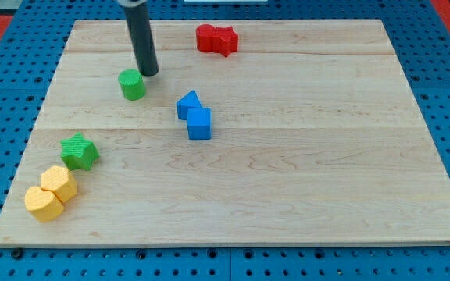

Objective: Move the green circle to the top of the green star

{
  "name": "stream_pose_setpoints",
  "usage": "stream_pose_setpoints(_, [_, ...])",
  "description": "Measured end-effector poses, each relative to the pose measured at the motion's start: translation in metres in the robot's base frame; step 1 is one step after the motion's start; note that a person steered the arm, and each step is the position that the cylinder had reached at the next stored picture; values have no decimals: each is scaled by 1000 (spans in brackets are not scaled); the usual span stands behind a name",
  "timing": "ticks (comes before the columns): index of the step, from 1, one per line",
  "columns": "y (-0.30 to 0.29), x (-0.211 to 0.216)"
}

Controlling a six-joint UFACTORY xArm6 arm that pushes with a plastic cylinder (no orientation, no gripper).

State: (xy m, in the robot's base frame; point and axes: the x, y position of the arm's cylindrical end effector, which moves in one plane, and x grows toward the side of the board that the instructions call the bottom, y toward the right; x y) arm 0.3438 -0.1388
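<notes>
The green circle [132, 84] is a short green cylinder on the wooden board [303, 179], in the upper left part. The green star [79, 151] lies lower and further left, near the board's left edge. My tip [149, 72] is the lower end of the dark rod that comes down from the view's top. It stands just up and right of the green circle, very close to it or touching it.
Two blue blocks, a triangle-like one [188, 104] and a cube [199, 123], sit right of the green circle. Two red blocks [216, 39] lie near the top edge. Two yellow blocks [51, 193] sit at the lower left, below the green star.
</notes>
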Motion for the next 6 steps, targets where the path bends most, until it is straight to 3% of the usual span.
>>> stream_pose_setpoints(2, [-36, 94])
stream_pose_setpoints(3, [15, 53])
stream_pose_setpoints(4, [90, -28])
stream_pose_setpoints(5, [87, 2])
stream_pose_setpoints(6, [31, 8])
